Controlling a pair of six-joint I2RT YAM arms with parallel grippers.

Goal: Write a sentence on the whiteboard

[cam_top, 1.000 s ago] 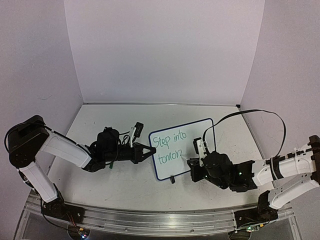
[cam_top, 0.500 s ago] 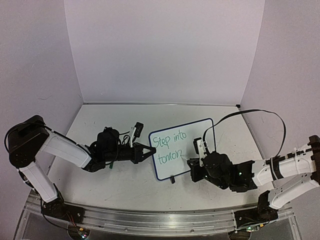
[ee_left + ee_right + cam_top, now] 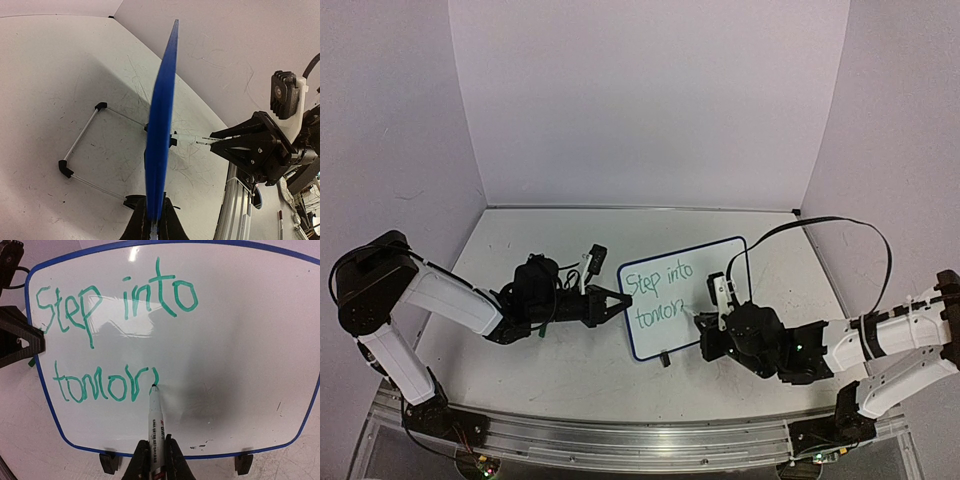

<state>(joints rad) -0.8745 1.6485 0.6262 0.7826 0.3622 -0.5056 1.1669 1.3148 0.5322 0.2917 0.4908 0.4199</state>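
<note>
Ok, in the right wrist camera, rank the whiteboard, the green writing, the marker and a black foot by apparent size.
1. whiteboard
2. green writing, spanning two lines
3. marker, though it is nearest the camera, so it looks larger than it really is
4. black foot

The white table (image 3: 550,350), with faint grey marks, carries the whiteboard (image 3: 715,262) right of centre, standing on two black feet (image 3: 242,462).

White arms (image 3: 445,295), black pincers (image 3: 623,305), looping cable (image 3: 830,221)
</note>
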